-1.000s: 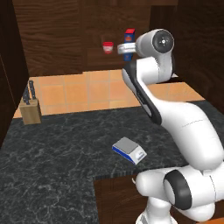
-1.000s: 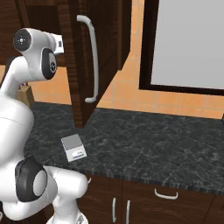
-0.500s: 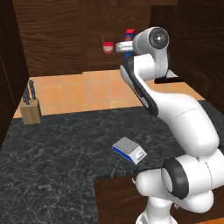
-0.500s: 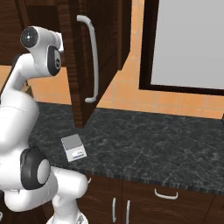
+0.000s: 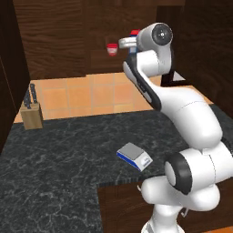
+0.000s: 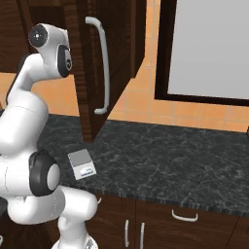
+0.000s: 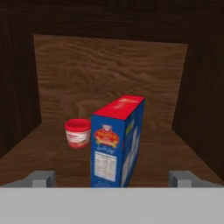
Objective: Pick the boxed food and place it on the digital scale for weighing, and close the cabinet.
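The boxed food, a tall blue carton with a red top, stands upright on the shelf inside the open cabinet. My gripper is open just in front of it, one fingertip at each side, not touching. From the left base view the carton's red top peeks out behind my hand. The digital scale lies on the black counter by my base, also the scale from the right. The cabinet door stands open with its silver bar handle.
A short red-and-white cup stands left of the carton on the same shelf, close beside it. A knife block sits at the counter's far left. A grey framed panel fills the wall to the right of the door.
My arm has stretched a little higher and deeper toward the cabinet shelf. The carton, cup and scale have not moved.
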Robot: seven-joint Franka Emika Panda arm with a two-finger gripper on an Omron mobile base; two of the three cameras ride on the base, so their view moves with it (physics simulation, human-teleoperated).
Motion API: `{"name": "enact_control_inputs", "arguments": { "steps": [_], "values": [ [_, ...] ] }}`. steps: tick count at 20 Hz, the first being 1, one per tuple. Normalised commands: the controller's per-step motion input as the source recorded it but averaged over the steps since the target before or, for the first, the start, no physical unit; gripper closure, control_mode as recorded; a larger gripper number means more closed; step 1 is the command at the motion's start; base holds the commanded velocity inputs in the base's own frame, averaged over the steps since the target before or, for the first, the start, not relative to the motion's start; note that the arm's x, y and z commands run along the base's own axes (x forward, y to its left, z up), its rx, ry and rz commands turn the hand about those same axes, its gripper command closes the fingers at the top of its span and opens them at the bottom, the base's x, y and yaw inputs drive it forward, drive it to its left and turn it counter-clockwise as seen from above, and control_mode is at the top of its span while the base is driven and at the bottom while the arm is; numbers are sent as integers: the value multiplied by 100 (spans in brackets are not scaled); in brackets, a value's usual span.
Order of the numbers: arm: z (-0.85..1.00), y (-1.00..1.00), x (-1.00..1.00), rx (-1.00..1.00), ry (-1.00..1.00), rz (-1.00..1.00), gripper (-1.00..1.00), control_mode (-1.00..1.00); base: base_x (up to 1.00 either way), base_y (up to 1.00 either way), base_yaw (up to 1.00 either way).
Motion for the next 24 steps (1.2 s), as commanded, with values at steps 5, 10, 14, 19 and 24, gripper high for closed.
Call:
{"name": "enact_control_inputs", "arguments": {
  "steps": [5,10,14,19,24],
  "values": [
    [8,0,32,0,0,0,-100,-100,0,0,0],
    [0,0,38,0,0,0,-100,-100,0,0,0],
    [0,0,44,0,0,-1,-100,-100,0,0,0],
    [-7,6,48,0,0,0,-100,-100,0,0,0],
    [-16,1,28,0,0,0,100,-100,0,0,0]
  ]
}}
